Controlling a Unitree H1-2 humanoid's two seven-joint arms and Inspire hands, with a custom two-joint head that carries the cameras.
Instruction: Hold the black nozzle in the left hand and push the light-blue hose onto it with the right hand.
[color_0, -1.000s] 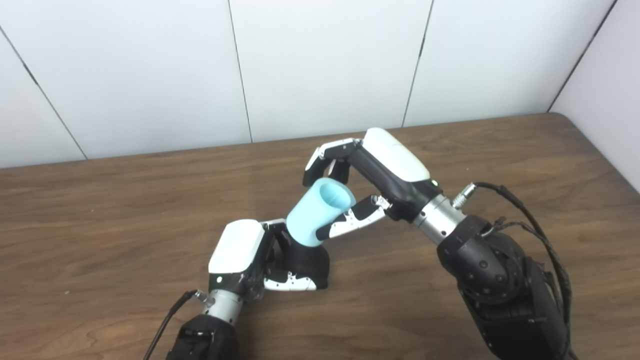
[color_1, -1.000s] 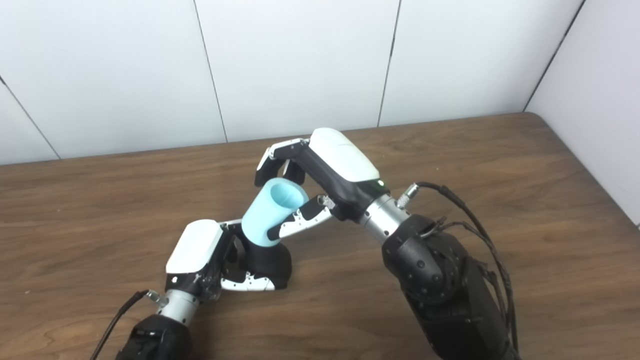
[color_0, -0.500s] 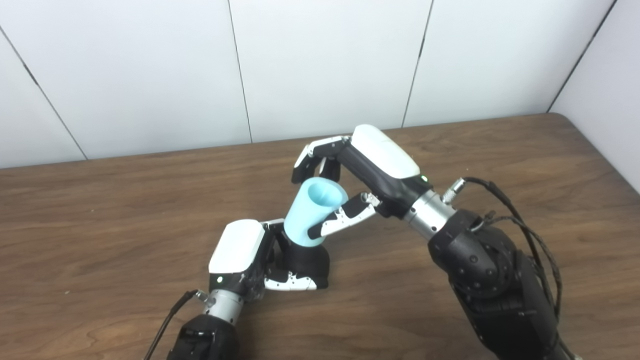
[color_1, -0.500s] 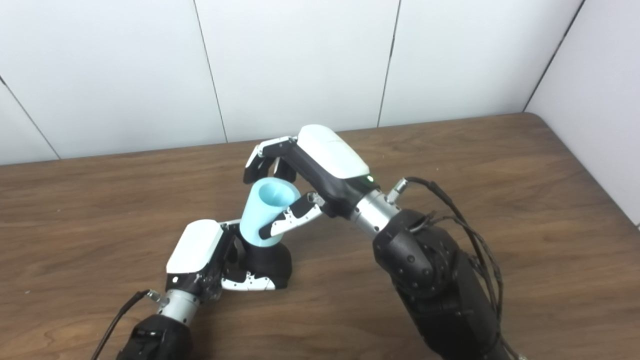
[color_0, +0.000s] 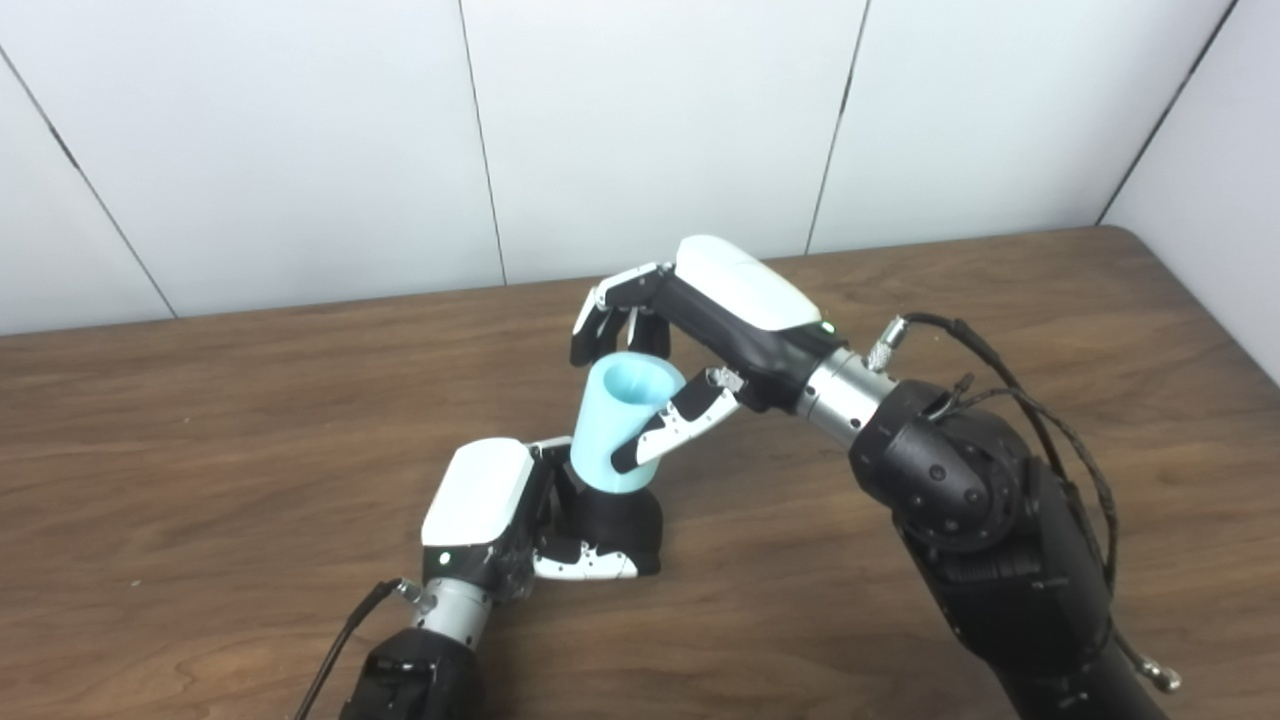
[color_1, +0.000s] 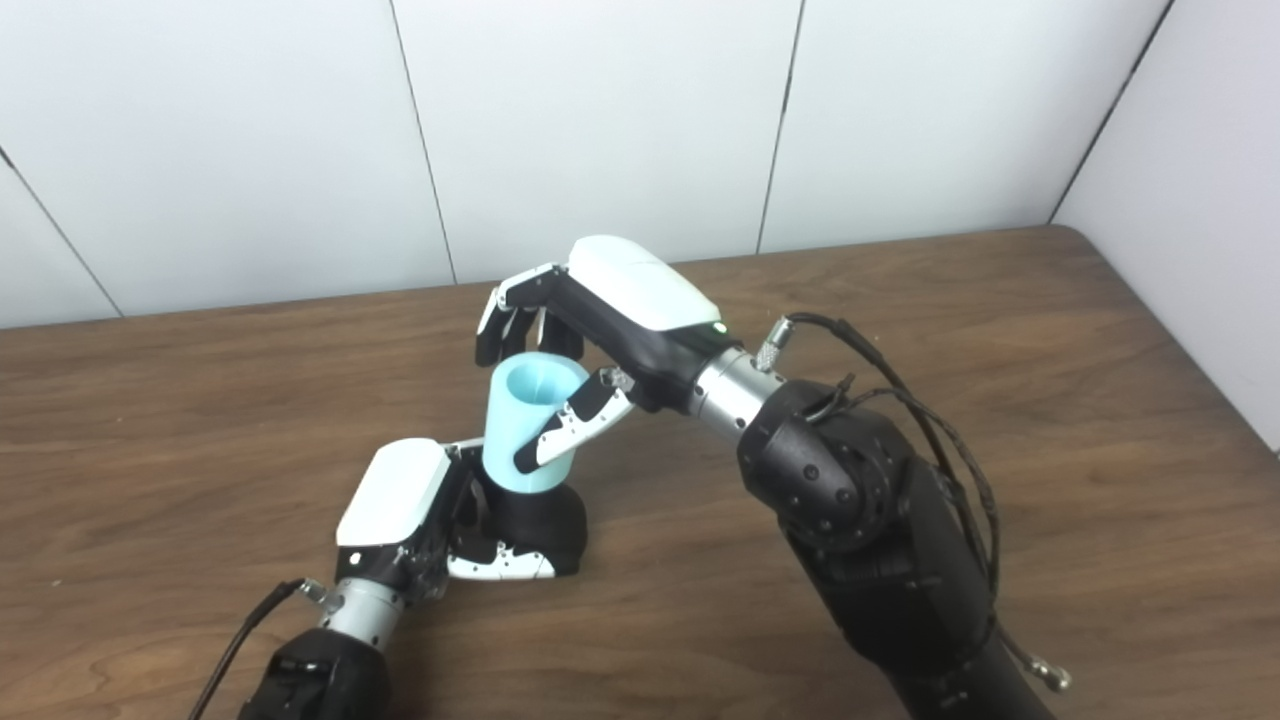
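On the wooden counter (color_0: 200, 420), the left robot hand (color_0: 500, 510) is wrapped around the black nozzle (color_0: 610, 525), which sits low at about 6 o'clock of centre. Seated on its top, nearly upright, is the light-blue hose (color_0: 620, 425). The right robot hand (color_0: 690, 350), reaching in from 4 o'clock, pinches the hose between thumb and fingers.

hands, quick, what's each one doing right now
Left hand: shut on the black nozzle, low on the table.
Right hand: shut on the light-blue hose, whose lower end meets the nozzle.
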